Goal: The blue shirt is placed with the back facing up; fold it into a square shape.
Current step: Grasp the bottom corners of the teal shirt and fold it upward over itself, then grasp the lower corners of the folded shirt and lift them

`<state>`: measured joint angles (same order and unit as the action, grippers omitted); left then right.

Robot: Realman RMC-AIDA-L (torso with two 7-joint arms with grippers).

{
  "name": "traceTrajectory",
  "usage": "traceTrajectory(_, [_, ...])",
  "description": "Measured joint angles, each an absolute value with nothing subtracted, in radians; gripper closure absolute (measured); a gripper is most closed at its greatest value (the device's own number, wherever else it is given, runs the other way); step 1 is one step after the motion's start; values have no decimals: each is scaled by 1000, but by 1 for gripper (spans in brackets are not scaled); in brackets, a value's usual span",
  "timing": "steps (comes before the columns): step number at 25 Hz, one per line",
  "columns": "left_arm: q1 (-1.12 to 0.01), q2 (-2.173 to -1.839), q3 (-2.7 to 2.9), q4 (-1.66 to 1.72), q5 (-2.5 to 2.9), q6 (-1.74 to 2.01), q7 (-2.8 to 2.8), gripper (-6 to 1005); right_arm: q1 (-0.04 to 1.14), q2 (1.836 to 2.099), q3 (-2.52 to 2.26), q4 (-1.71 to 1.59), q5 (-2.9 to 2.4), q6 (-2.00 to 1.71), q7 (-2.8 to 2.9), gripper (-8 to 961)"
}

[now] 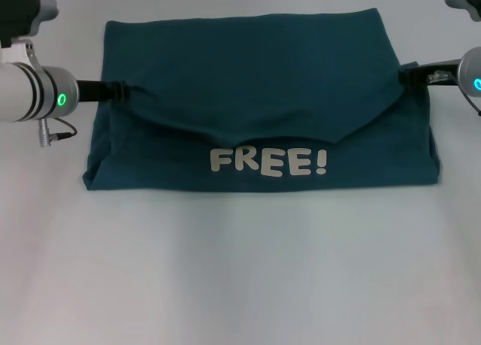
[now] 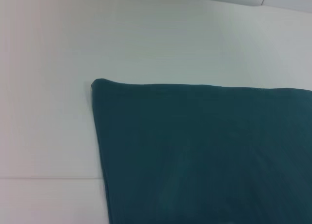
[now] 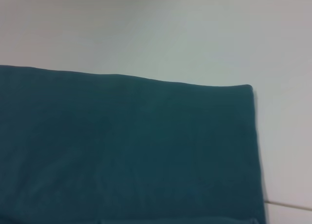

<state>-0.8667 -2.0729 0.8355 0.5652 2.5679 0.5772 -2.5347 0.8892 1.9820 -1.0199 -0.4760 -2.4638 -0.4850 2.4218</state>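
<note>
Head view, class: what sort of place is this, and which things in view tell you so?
Probably a robot test bench or lab, not a home: a bare white tabletop, two white robot arms at the sides, and only a dark teal-blue fabric T-shirt, partly folded, with white "FREE!" lettering.

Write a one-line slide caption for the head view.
Left hand and right hand at opposite edges of the partly folded blue shirt, "FREE!" lettering showing on the white table.

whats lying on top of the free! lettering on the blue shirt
Nothing covers the white "FREE!" lettering; the dark teal fabric shirt's folded-down flap ends just above it. Whatever lies beneath that flap is hidden.
</note>
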Motion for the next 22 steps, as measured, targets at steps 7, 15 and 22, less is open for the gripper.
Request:
traceTrajectory(7, [-802,-2092,819,638,2564,586,-2606,747,862,1971,-963,-487,-2462,-526,2428,613])
traceTrajectory(15, [-628,-2147,816,857,2424,668,-2651,262,748,1952,-749,-583,-2276,-806,2343,281])
traceTrajectory(22, [-538,-2095,804,833,2194,839,-2632,249,573,1947,-667,-616,-1977,-1119,2241,101])
